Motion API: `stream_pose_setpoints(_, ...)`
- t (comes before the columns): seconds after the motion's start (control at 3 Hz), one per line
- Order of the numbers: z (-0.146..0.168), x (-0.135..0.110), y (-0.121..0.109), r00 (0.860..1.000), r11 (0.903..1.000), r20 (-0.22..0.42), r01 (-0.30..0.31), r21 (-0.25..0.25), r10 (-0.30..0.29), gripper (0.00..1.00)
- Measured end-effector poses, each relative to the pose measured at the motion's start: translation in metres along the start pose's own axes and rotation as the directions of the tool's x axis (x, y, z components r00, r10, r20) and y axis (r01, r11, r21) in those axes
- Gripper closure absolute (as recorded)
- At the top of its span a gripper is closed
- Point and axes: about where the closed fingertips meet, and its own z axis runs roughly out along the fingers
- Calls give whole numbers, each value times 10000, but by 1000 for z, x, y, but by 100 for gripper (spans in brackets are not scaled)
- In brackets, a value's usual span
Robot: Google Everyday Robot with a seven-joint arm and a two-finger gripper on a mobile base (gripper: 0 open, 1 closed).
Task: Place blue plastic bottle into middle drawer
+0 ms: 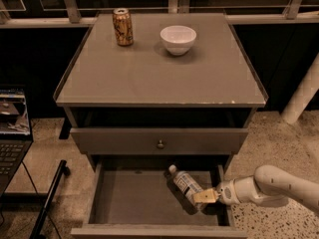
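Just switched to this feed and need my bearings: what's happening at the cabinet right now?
The robot's arm reaches in from the right, its pincer at the base end of the blue plastic bottle, inside the open middle drawer. The bottle is slanted, cap toward the back-left, over the drawer's right side; whether it is released I can't tell. A drink can and a white bowl stand on the cabinet top.
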Motion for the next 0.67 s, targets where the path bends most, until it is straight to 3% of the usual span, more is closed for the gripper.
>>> stream_pose_setpoints(0.67, 0, 0, 0, 10000, 10000, 0, 0, -1, 0, 36)
